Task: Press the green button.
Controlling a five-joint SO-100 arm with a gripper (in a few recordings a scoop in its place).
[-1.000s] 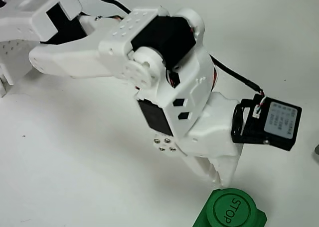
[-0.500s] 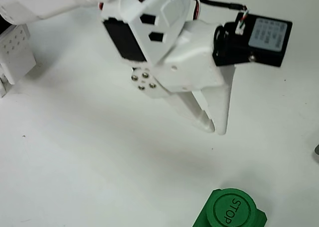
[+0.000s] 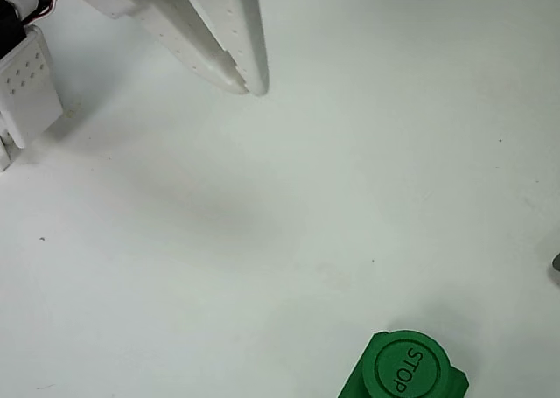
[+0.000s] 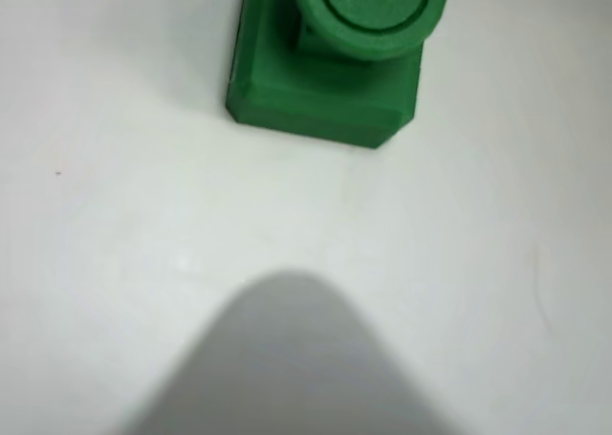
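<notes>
The green button (image 3: 404, 366) sits at the bottom edge of the overhead view, a round dark-green cap marked "STOP" on a blocky green base. My white gripper (image 3: 246, 83) hangs at the top left, far from the button, its two fingers closed together with nothing between them. In the wrist view the green button (image 4: 370, 10) lies at the top, cut off by the frame, with its base (image 4: 320, 96) below it. A blurred grey shape (image 4: 287, 358) rises from the bottom edge of that view.
The white table (image 3: 289, 214) stretches between gripper and button. A white perforated part of the arm's base (image 3: 26, 87) stands at the left edge. A small dark object (image 3: 556, 265) peeks in at the right edge.
The arm has drawn back up and to the left, from just above the button to the top left corner. The button has not moved.
</notes>
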